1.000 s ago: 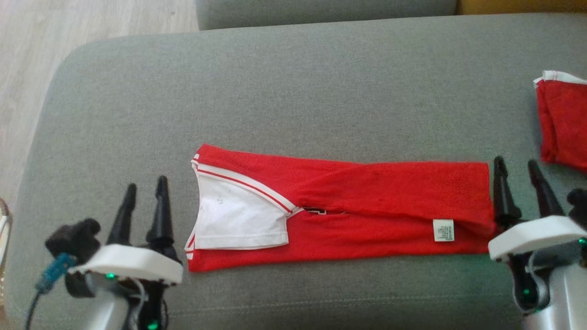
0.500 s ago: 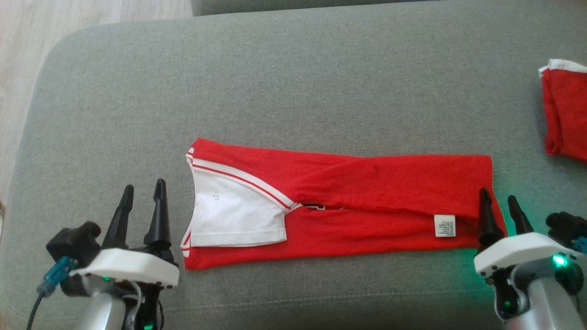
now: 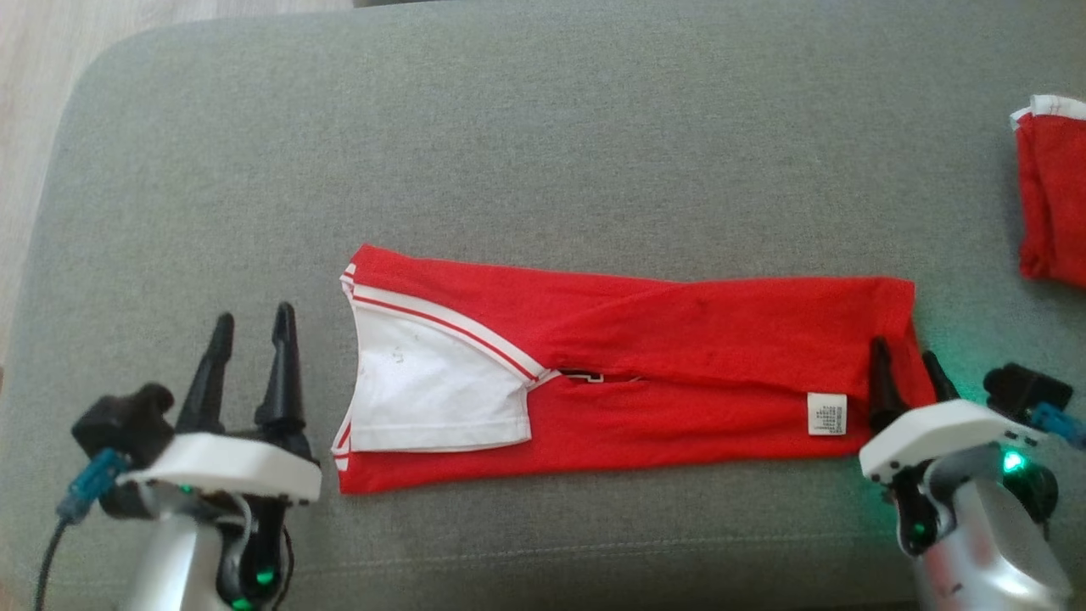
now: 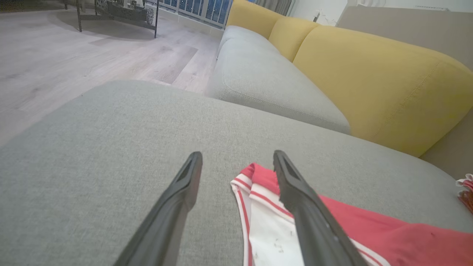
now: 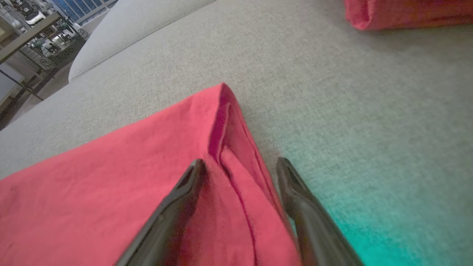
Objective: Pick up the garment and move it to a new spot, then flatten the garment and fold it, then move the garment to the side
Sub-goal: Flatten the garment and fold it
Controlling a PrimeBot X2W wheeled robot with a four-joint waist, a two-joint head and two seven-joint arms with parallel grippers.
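The right gripper (image 3: 904,350) sat low over the grey sofa cushion (image 3: 509,153). Its jaws were apart and straddled the near right corner of the red garment (image 3: 679,365), which lay folded in a long strip. The left gripper (image 3: 253,314) hovered with its jaws apart, just beside the garment's white collar end.

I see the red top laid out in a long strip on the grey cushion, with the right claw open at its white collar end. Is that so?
Not quite: the right claw is open at the plain red hem end of the red top, as the right wrist view shows. The white collar end lies by the left claw. The rest holds.
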